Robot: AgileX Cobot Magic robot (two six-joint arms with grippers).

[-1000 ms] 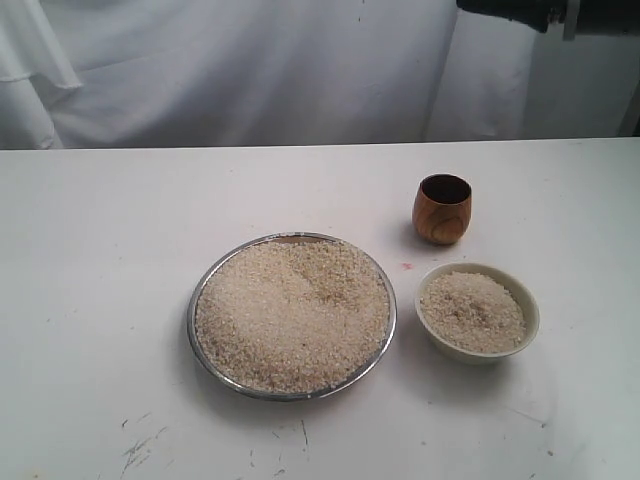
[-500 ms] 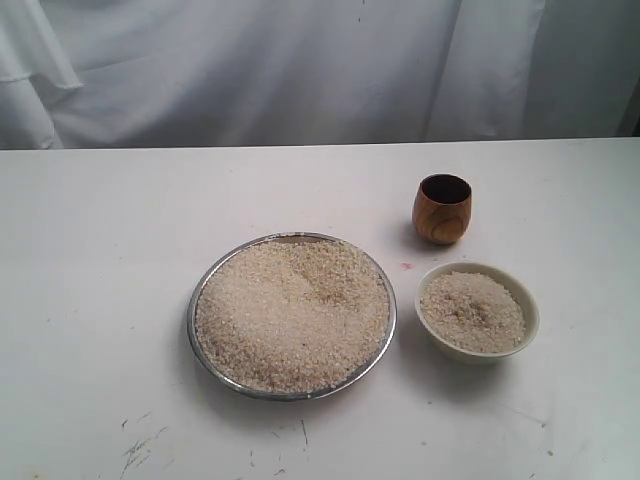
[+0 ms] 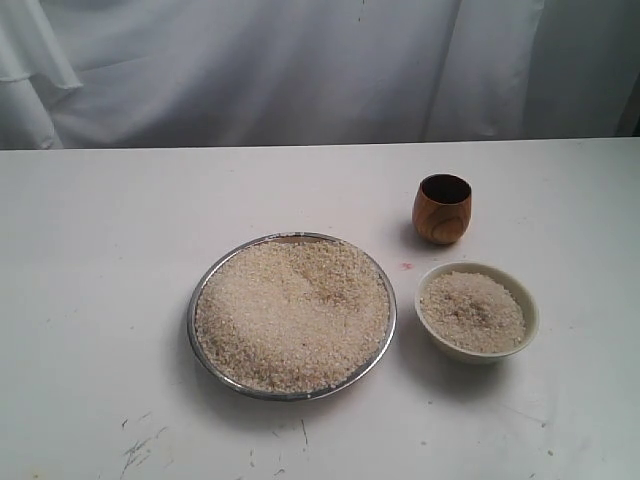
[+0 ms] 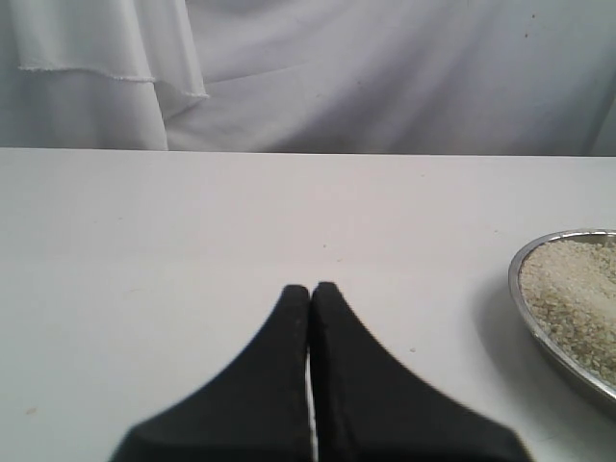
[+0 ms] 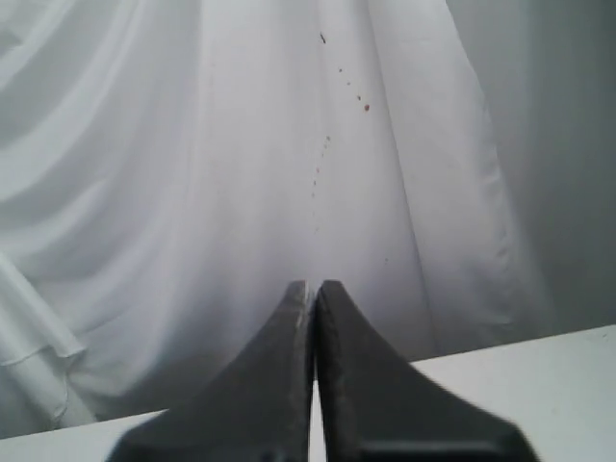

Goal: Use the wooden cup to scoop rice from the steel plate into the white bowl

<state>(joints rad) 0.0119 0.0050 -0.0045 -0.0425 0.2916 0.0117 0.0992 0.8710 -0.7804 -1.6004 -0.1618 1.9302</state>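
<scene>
The steel plate point(image 3: 205, 285) lies at the table's centre, heaped with rice point(image 3: 292, 313). Its rim point(image 4: 520, 294) and some rice point(image 4: 573, 298) also show in the left wrist view. To its right stands the white bowl point(image 3: 528, 306), filled with rice point(image 3: 471, 311). Behind the bowl the wooden cup point(image 3: 442, 209) stands upright and empty-looking, untouched. Neither arm appears in the exterior view. My left gripper point(image 4: 310, 287) is shut on nothing, high over bare table left of the plate. My right gripper point(image 5: 314, 286) is shut on nothing and faces the white curtain.
A white curtain point(image 3: 300, 70) hangs behind the table's far edge. The white tabletop point(image 3: 100, 250) carries small dark scuff marks point(image 3: 140, 450) near its front edge and a faint pink spot point(image 3: 406, 267) between plate and cup.
A dark arm that showed at the top right corner of the exterior view one second ago has left that view. Plate, bowl and cup have not moved.
</scene>
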